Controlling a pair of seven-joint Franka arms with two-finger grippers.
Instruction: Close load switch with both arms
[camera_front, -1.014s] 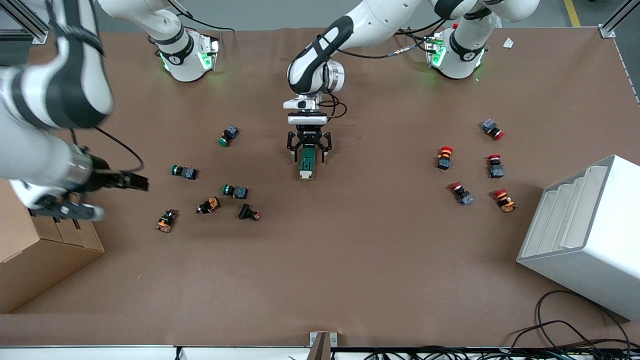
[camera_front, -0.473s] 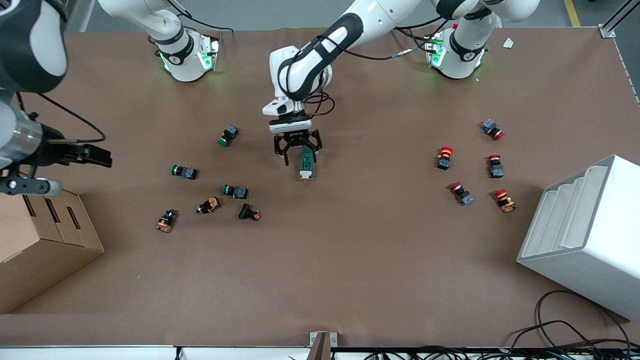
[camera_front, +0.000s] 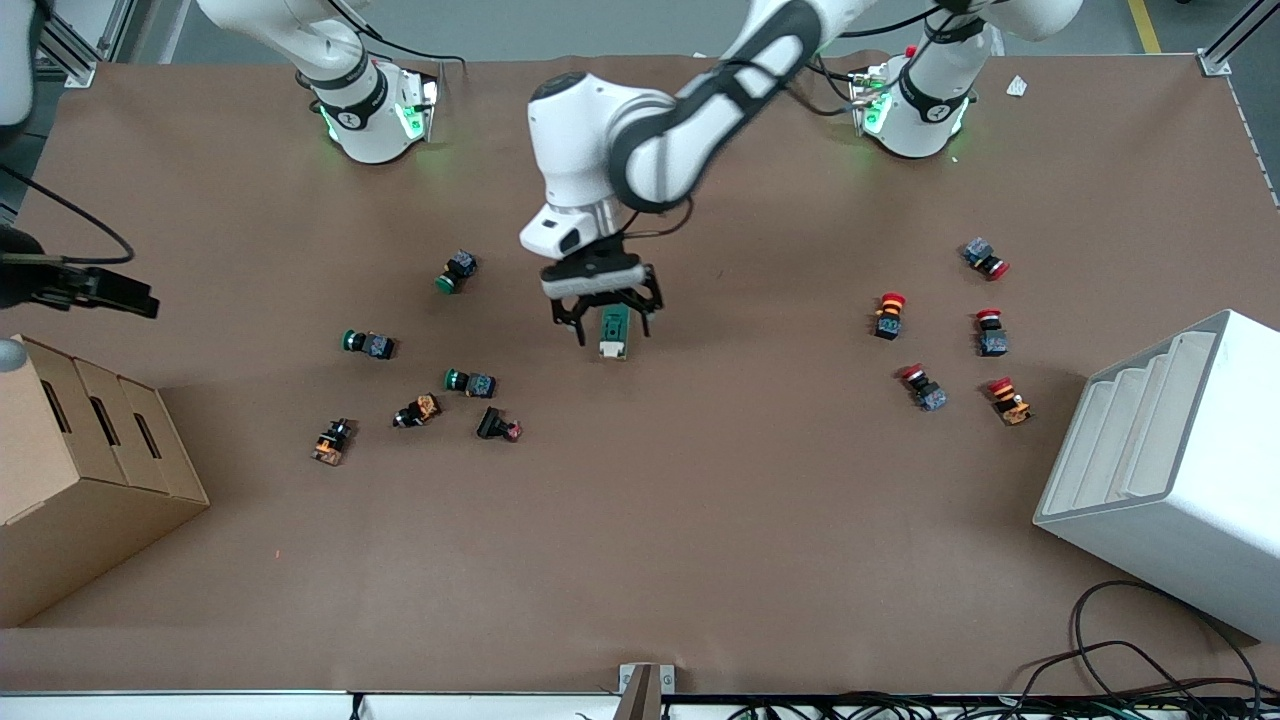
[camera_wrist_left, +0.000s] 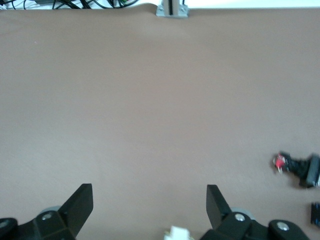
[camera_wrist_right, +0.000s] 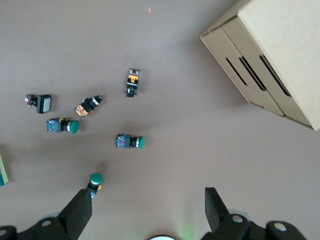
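Note:
The load switch (camera_front: 613, 335), a dark-green block with a cream lever end, lies on the brown table near its middle. My left gripper (camera_front: 606, 314) hangs open well above the switch, not gripping it. In the left wrist view only the cream tip (camera_wrist_left: 177, 233) shows, between the wide-apart fingers (camera_wrist_left: 82, 202). My right gripper (camera_front: 128, 299) is open and empty, high over the right arm's end of the table by the cardboard box. The right wrist view shows the switch's edge (camera_wrist_right: 2, 172).
Several green and orange pushbuttons (camera_front: 470, 382) lie toward the right arm's end, also in the right wrist view (camera_wrist_right: 130, 142). Several red pushbuttons (camera_front: 889, 313) lie toward the left arm's end. A cardboard box (camera_front: 70, 480) and a white rack (camera_front: 1170, 470) stand at the table's ends.
The left arm has swung and lifted, its gripper staying over the switch, which has not moved. The right arm has drawn back toward the table's end, away from the pushbuttons.

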